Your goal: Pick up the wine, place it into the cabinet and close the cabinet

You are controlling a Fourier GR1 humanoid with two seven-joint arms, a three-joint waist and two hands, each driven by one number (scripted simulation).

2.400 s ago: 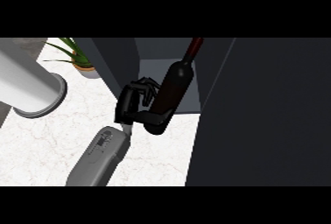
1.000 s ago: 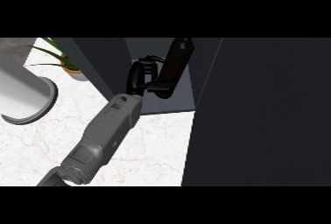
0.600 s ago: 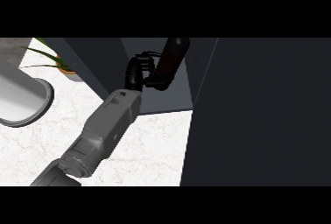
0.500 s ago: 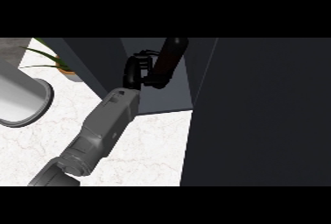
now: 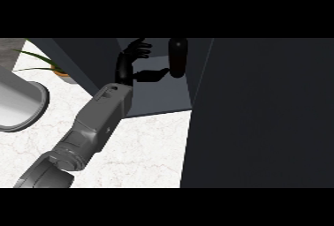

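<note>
Wine bottle (image 5: 177, 57): one, inside open cabinet (image 5: 157, 95), long axis upright, at 3 o'clock from left hand (image 5: 134, 62), just beside thumb. Left hand: one in view, fingers spread, holding nothing. Right hand: not seen. Cabinet door (image 5: 261, 114): one, open, at 3 o'clock. Potted plant (image 5: 49, 68): one, at 9 o'clock.

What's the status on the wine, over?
Left hand open beside wine, apart from it. Wine upright inside cabinet. Cabinet door not yet closed. Right hand out of view.
</note>
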